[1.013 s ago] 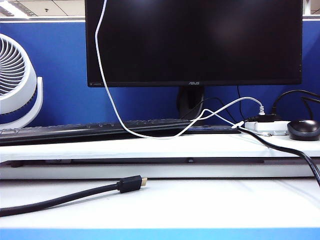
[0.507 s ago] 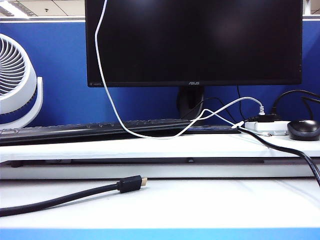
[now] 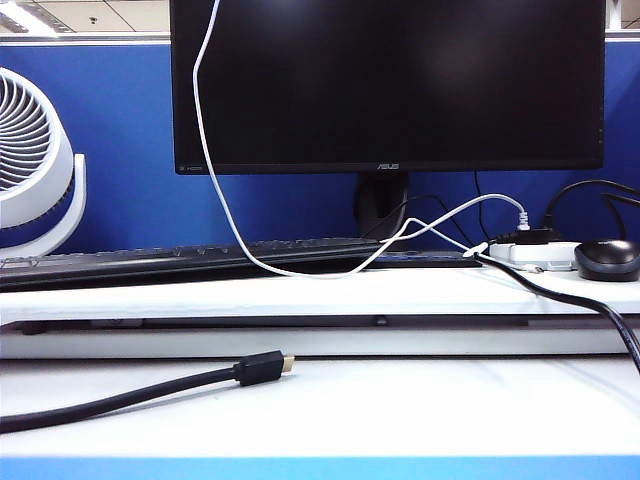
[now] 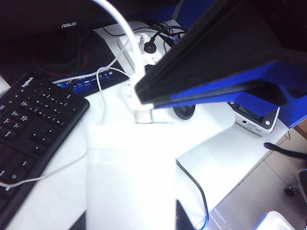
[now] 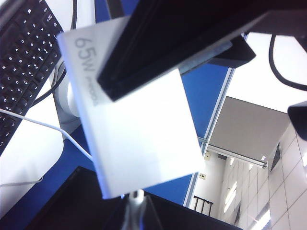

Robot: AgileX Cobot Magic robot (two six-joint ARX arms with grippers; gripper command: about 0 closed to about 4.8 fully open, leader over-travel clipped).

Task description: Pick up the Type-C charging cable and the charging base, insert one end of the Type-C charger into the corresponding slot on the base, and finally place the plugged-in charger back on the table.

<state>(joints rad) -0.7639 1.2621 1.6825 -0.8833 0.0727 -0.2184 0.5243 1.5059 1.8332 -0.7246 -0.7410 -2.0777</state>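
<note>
L gripper (image 4: 130,201) clamped on charging base (image 4: 129,163), held up over table (image 4: 225,158). R gripper (image 4: 146,98) pinches Type-C charging cable (image 4: 125,38) near connector (image 4: 143,115), touching base end; if seated, cannot tell.

The monitor (image 3: 388,85) carries "ASUS" centred on its lower bezel, with a small "HDMI" mark at that bezel's left corner. The charging base (image 5: 134,120) reads "65W", and the keyboard (image 4: 33,120) reads "logitech" at one corner.
</note>
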